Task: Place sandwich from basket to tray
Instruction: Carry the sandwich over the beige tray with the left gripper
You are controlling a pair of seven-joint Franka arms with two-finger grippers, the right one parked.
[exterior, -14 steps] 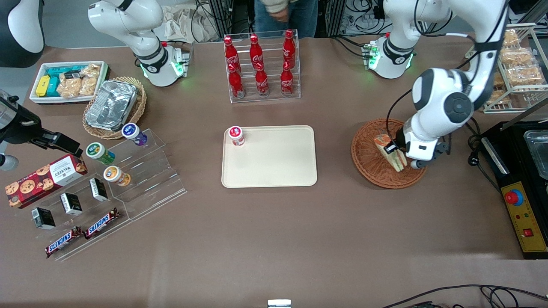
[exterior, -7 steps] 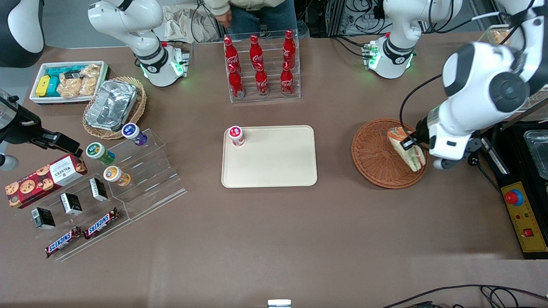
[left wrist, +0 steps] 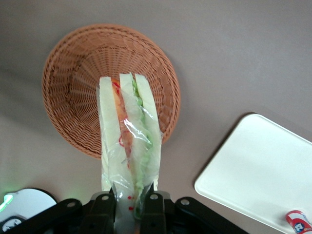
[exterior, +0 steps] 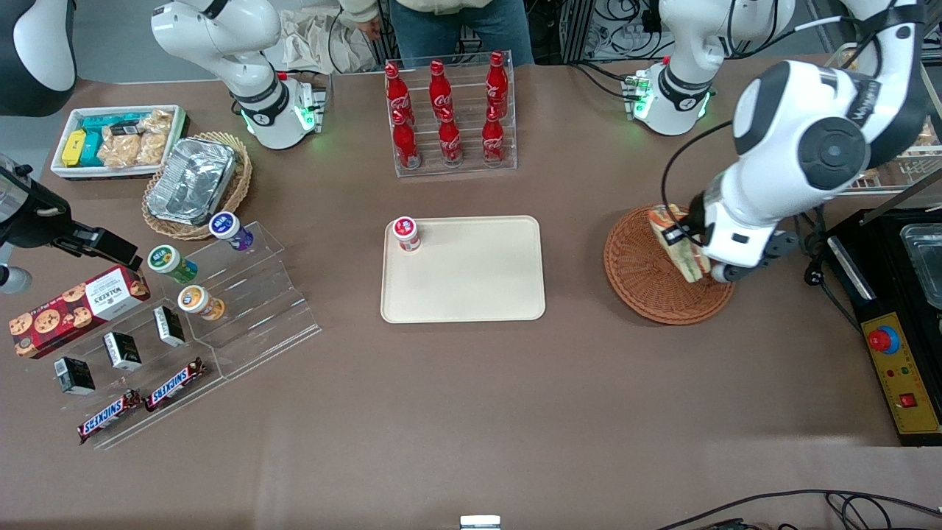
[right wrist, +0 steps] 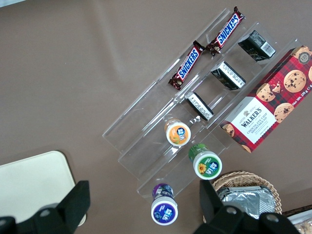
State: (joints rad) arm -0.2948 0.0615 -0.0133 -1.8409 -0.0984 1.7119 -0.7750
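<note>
Seen from the front, the gripper (exterior: 695, 254) hangs over the basket (exterior: 639, 276) toward the working arm's end of the desk, but the arm's white wrist covers most of the fingers there, so the grasp itself is hard to read. The left wrist view settles it: two black fingers (left wrist: 103, 210) are closed on the wrapped end of the sandwich (left wrist: 129, 141), pinching it from both flat sides, and the sandwich is lifted clear above the basket (left wrist: 73, 83), whose woven floor lies bare beneath it.

That view also shows the sandwich edge-on: three white bread slices, orange-red filling between one pair and green between the other, all under clear film. Its long axis runs straight out from the fingers, with the free end pointing away from the gripper across the basket's middle. In the front view the sandwich (exterior: 675, 243) lies slanted, its upper end toward the desk edge where the arm bases stand and its lower end nearer the front camera, over the basket's half toward the working arm's end.

The tray (exterior: 471, 287) sits mid-desk, well apart from the basket, with a small red-lidded cup (exterior: 405, 232) standing in one corner; the wrist view catches that tray (left wrist: 263, 175) and cup (left wrist: 298, 222) too.
</note>
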